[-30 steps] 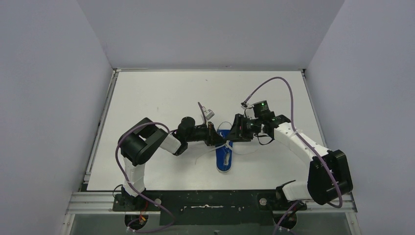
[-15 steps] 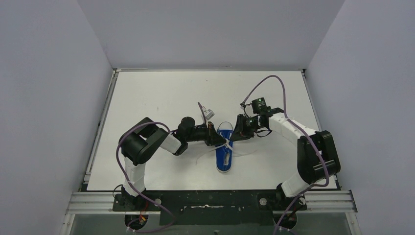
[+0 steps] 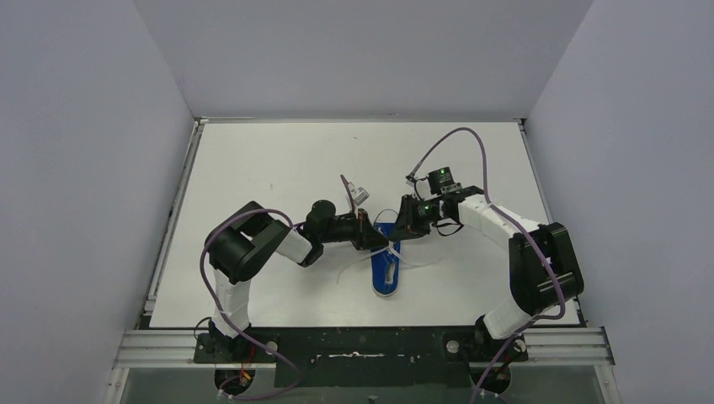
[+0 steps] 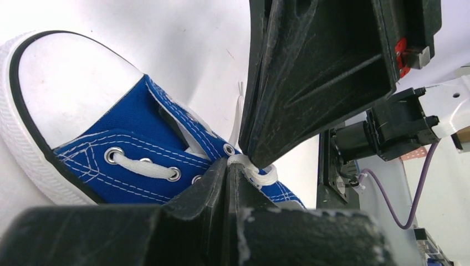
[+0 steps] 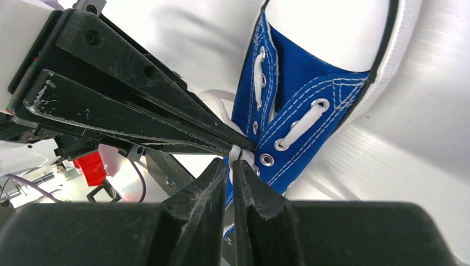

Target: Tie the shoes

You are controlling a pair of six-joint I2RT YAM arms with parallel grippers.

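The small blue sneaker [image 3: 386,263] with white laces and white toe cap lies mid-table, toe toward the far side. It also shows in the left wrist view [image 4: 127,149] and the right wrist view [image 5: 310,88]. My left gripper [image 3: 370,238] reaches in from the left and is shut on a white lace [image 4: 260,173] above the eyelets. My right gripper [image 3: 401,229] reaches in from the right and is slightly open at a white lace [image 5: 238,155] at the same spot. The two grippers' tips nearly touch over the shoe's tongue.
Loose lace ends trail on the white table [image 3: 253,168] to the left and right of the shoe. Grey walls close in the table on three sides. Purple cables loop over both arms.
My right arm has swung its elbow back and in toward the shoe; its gripper has shifted slightly left. My left gripper and the shoe have stayed put.
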